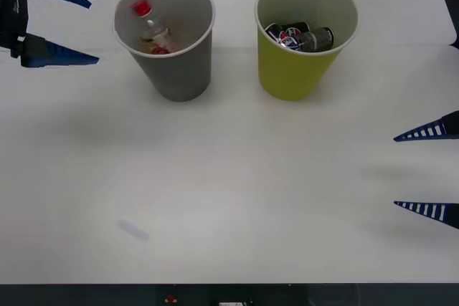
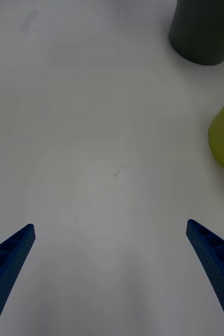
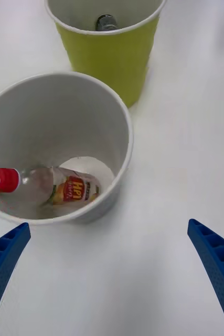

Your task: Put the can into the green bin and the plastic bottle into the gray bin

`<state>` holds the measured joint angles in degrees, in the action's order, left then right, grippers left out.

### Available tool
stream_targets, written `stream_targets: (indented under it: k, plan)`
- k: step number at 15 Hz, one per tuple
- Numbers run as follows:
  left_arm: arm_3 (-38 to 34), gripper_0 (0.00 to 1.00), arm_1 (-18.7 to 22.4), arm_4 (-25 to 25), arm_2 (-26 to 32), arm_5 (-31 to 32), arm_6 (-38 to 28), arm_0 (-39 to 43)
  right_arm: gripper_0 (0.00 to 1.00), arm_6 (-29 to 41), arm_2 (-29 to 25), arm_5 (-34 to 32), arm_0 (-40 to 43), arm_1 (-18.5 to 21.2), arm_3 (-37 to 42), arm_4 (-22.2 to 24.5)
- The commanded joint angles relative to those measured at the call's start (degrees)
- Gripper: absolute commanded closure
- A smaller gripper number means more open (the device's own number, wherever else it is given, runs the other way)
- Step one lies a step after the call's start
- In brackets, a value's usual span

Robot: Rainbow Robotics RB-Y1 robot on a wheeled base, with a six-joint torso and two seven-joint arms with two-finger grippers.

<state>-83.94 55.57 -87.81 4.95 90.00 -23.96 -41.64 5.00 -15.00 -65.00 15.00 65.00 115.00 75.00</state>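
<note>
Left tool: the left tool hung at the far left of the tabletop, its two blue ribbed fingers spread wide with nothing between them, tips pointing toward the gray bin.
Right tool: the right tool sat at the right edge of the tabletop, nearer the robot than both bins, fingers likewise spread apart and empty.
Gray bin: the gray bin stood upright on the far part of the tabletop, just beside the left tool and to the left of the green bin, the two bins close but apart.
Plastic bottle: the plastic bottle lay tilted inside the gray bin, red cap up against the wall on the side toward the left tool, yellow-and-red label down near the bin's floor. From the left wrist it showed below the bin's rim, beyond the spread fingers and not touched by them.
Green bin: the green bin stood upright to the right of the gray bin, well apart from the right tool.
Can: a dark can with red, white and blue markings lay on its side at the bottom of the green bin.
Tabletop: white, with a faint pale smudge toward the near left.
</note>
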Motion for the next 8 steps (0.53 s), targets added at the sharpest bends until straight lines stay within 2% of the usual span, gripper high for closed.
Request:
stream_targets:
  k: [1, 4, 8]
  plan:
    - [-4.83, 0.0, 1.12, 3.88, 3.05, -1.23, 5.77, 8.42, 0.0, 0.0, 0.0, 0.0, 0.0, 0.0, 0.0, 0.0]
    - [-9.58, 0.0, 1.39, 7.48, 6.92, -2.46, 11.57, 17.12, 0.0, 0.0, 0.0, 0.0, 0.0, 0.0, 0.0, 0.0]
    - [-13.09, 0.0, 3.14, 13.37, 8.59, -4.66, 19.04, 26.96, 0.0, 0.0, 0.0, 0.0, 0.0, 0.0, 0.0, 0.0]
